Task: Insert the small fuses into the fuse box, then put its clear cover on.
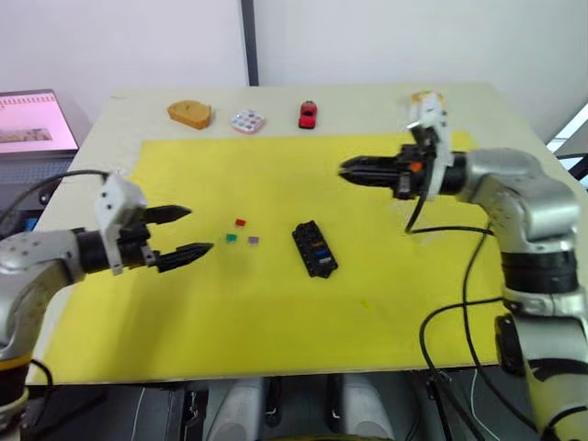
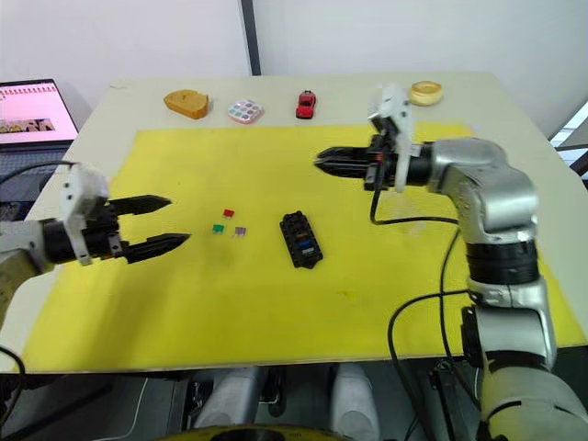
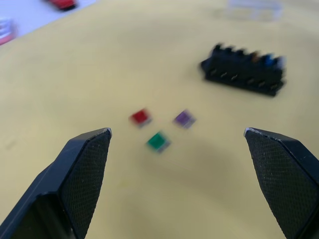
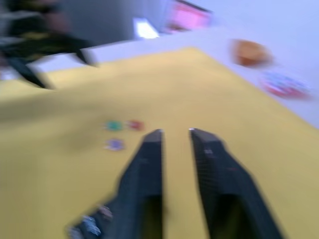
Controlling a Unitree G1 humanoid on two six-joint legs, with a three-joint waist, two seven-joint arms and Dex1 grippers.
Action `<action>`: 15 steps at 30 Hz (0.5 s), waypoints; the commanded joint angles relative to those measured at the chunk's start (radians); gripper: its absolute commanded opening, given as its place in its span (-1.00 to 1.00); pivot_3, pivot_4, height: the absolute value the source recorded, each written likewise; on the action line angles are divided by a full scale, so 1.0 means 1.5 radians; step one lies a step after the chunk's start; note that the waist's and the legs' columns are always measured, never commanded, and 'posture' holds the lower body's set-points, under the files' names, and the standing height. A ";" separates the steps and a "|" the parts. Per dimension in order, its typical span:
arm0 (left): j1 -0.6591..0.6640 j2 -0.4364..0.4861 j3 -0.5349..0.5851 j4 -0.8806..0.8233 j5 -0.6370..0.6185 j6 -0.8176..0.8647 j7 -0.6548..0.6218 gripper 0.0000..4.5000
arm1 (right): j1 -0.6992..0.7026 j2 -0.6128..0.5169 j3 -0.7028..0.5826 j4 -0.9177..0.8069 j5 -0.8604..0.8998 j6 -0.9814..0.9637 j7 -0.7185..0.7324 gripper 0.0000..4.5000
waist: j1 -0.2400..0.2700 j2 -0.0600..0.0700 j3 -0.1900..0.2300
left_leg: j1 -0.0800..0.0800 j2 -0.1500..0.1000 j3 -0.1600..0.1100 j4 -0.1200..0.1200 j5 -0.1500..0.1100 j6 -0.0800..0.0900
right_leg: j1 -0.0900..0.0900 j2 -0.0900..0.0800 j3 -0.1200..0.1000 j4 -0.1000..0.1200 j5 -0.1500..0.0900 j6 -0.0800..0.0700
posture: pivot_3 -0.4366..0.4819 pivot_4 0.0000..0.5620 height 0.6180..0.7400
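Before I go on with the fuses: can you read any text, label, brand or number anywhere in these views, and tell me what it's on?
No text can be read.
Laptop screen: pink page, any writing too small to read.
Fuse box: no markings can be made out.
Loose fuses, red, green, purple: ratings too blurred to read.

Pale worktop (image 1: 92, 165) carries a yellow mat (image 1: 276, 303). White wall (image 1: 138, 37) behind, dark vertical strip (image 1: 248, 41). Lit screen (image 1: 32, 119) at left.
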 commanded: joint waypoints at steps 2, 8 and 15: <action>-0.029 0.005 0.054 0.046 0.003 -0.031 0.020 1.00 | 0.033 -0.032 -0.034 -0.055 0.004 0.019 -0.051 0.54 | 0.002 0.000 0.000 | 0.000 0.000 0.000 0.000 0.000 -0.001 | 0.000 0.000 0.000 0.000 0.000 0.000 | -0.05 -0.47 1.00; -0.039 0.002 0.025 0.050 0.004 -0.036 -0.001 1.00 | 0.069 -0.046 -0.007 -0.121 0.025 0.054 -0.064 0.99 | -0.001 0.000 0.000 | 0.000 0.000 0.000 0.000 0.000 0.000 | 0.000 0.000 0.000 0.000 0.000 0.000 | -0.05 -0.47 1.00; -0.027 -0.020 0.003 0.015 0.010 -0.033 0.027 1.00 | 0.128 -0.090 0.037 -0.157 0.019 0.023 -0.028 0.99 | 0.002 0.000 0.000 | 0.000 0.000 0.001 0.000 0.000 0.001 | 0.001 -0.001 0.000 -0.002 0.000 0.000 | -0.05 -0.47 1.00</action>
